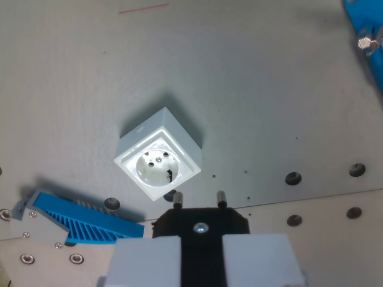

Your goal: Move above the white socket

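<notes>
The white socket (159, 155) is a small square box on the grey plate, left of centre in the wrist view, turned about 45 degrees, with its round face and two holes showing. My gripper (201, 258) is at the bottom edge, its pale fingers (146, 260) shut on a black plug (201, 225). The plug's two metal pins (220, 197) point up in the picture, just below and to the right of the socket. The left pin nearly meets the socket's lower corner in the picture.
A blue ribbed part (87, 219) on a grey bracket lies at the lower left. Another blue part (365, 27) with a bolt is at the top right corner. Several screw holes (293, 177) dot the plate at the right. A thin red line (143, 8) marks the top.
</notes>
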Controlling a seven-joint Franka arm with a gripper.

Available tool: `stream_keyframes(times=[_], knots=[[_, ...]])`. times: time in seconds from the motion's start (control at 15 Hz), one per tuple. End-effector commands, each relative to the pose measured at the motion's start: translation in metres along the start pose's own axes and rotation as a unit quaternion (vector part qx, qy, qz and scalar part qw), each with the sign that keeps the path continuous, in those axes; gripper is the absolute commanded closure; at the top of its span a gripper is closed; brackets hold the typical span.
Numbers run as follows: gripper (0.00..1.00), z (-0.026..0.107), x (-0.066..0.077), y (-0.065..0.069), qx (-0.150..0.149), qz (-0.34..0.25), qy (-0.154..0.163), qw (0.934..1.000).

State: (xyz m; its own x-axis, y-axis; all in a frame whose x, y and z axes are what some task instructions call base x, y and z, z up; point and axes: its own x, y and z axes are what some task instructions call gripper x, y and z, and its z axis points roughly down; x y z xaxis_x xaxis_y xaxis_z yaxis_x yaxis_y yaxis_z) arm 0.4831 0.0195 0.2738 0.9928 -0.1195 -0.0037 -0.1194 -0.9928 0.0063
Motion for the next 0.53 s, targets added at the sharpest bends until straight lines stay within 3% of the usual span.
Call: stream_keyframes(times=[0.07, 0.53], knots=[[1.00, 0.0000, -0.0001, 0.0001, 0.000, 0.001, 0.000, 1.0000], [1.00, 0.0009, -0.0006, -0.0001, 0.000, -0.006, 0.001, 1.0000]])
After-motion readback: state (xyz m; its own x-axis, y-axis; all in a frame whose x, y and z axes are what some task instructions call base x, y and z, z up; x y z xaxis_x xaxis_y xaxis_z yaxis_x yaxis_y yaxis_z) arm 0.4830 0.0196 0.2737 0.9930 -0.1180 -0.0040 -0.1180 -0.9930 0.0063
